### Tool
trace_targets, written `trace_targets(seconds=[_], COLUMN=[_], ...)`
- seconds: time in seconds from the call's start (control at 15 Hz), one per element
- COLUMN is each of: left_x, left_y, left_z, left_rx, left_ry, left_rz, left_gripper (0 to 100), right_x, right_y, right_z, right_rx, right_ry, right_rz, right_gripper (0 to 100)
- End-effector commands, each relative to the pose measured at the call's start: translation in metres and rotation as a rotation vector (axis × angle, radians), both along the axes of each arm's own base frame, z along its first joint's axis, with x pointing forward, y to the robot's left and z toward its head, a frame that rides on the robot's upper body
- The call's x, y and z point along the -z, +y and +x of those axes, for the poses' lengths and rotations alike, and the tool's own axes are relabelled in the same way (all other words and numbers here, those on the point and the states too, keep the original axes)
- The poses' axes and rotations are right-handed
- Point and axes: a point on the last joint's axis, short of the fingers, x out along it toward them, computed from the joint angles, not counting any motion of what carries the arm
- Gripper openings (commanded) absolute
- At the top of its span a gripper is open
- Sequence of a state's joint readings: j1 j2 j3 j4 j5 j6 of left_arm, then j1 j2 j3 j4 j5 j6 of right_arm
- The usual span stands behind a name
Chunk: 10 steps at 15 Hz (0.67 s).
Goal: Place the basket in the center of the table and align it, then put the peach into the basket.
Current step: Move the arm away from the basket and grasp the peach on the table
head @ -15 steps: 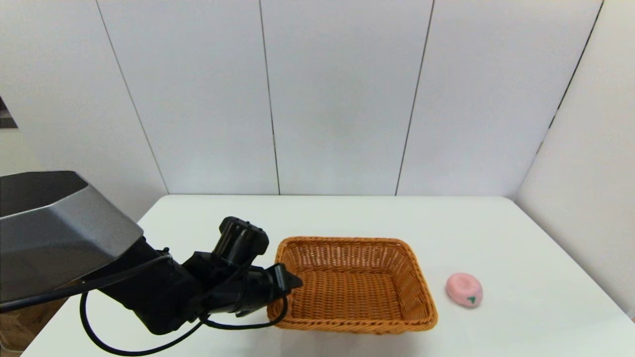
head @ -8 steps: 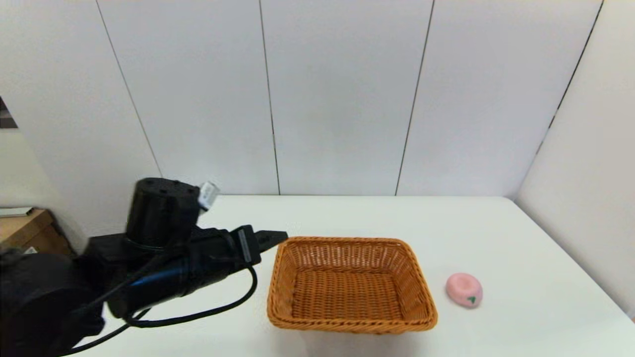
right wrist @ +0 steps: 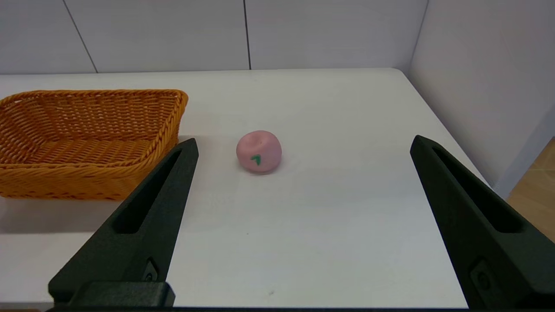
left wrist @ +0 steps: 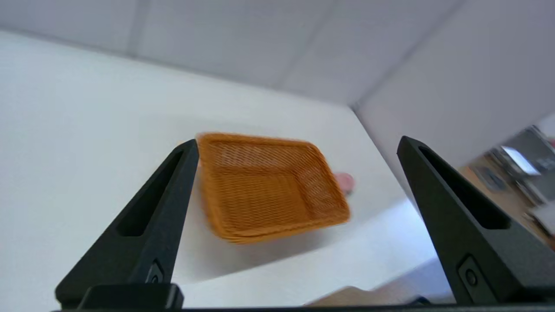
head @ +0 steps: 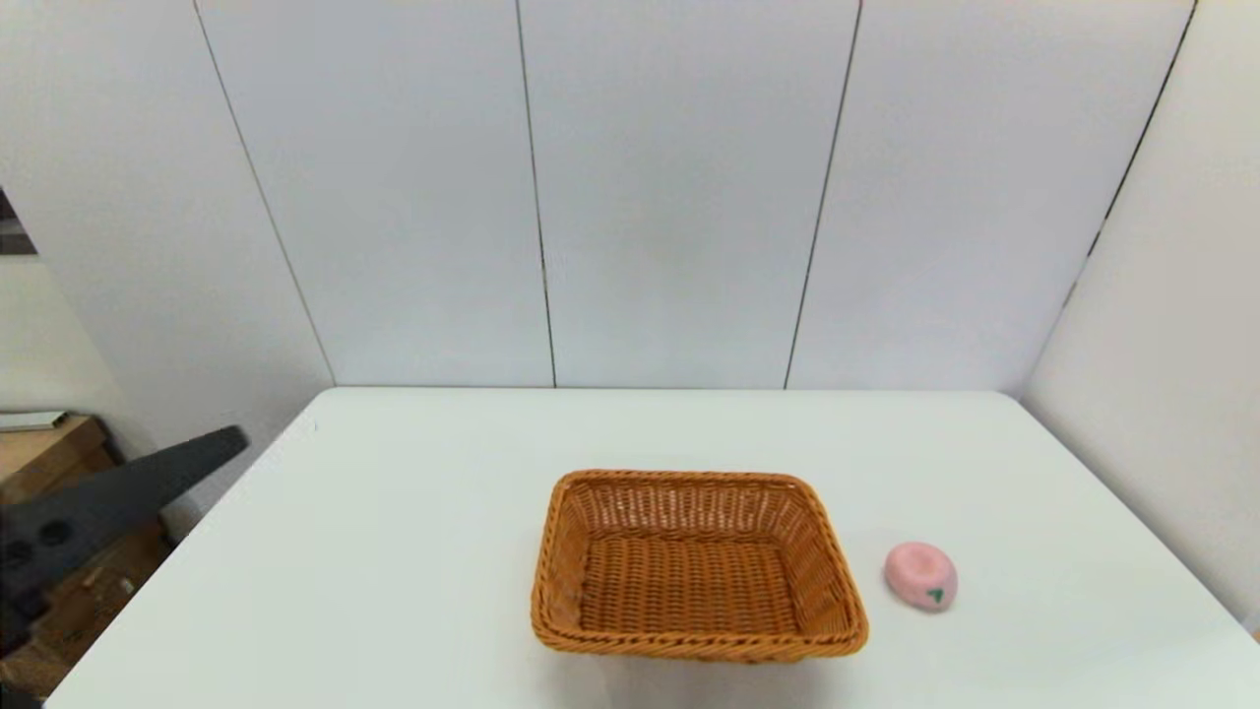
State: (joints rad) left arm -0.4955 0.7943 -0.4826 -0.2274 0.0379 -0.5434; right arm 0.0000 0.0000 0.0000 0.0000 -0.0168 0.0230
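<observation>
The orange-brown woven basket stands empty on the white table, near its front middle, its sides square to the table edges. The pink peach lies on the table just right of the basket, apart from it. My left gripper is open and empty, pulled back past the table's left edge; one of its fingers shows in the head view. From there the basket and peach lie well ahead. My right gripper is open and empty, low over the table's front right, with the peach ahead of it and the basket beside.
White wall panels close off the table's back and right side. Brown boxes sit on the floor beyond the left edge. Bare tabletop lies left of and behind the basket.
My left arm has drawn back from the basket's left rim to beyond the table's left edge. Basket and peach have stayed put.
</observation>
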Motion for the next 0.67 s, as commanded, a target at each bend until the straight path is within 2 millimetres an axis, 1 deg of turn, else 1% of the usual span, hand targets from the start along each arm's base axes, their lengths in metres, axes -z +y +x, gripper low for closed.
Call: trace_targets(seconds=[0.07,0.13,0.27,0.33,0.4,0.47,0.53,0.67], left_x=[0.014,0.018,0.041,0.055,0.071,0.079,0.09,0.119], left_y=[0.037,0.038,0.04,0.04,0.04,0.039,0.039,0.039], left_z=[-0.059,-0.068,-0.084,-0.087,-0.086,-0.093,-0.095,-0.096], left_rx=[-0.349,-0.389,-0.41,-0.414,-0.46,-0.472,-0.48,-0.495], left_ry=[-0.168,-0.177,-0.179,-0.176,-0.153,-0.184,-0.184,-0.177], left_rz=[0.087,0.089,0.11,0.143,0.196,0.213,0.249,0.307], left_gripper=[100,100,100,100,100,100,100,100], right_x=[0.0,0.0,0.0,0.0,0.0,0.0,0.0,0.0], right_y=[0.0,0.0,0.0,0.0,0.0,0.0,0.0,0.0], right_z=[0.0,0.0,0.0,0.0,0.0,0.0,0.0,0.0], right_rx=[0.0,0.0,0.0,0.0,0.0,0.0,0.0,0.0], right_ry=[-0.002,-0.002,-0.002,-0.002,-0.002,-0.002,-0.002,-0.002], right_rz=[0.0,0.0,0.0,0.0,0.0,0.0,0.0,0.0], right_gripper=[100,100,100,100,100,100,100,100])
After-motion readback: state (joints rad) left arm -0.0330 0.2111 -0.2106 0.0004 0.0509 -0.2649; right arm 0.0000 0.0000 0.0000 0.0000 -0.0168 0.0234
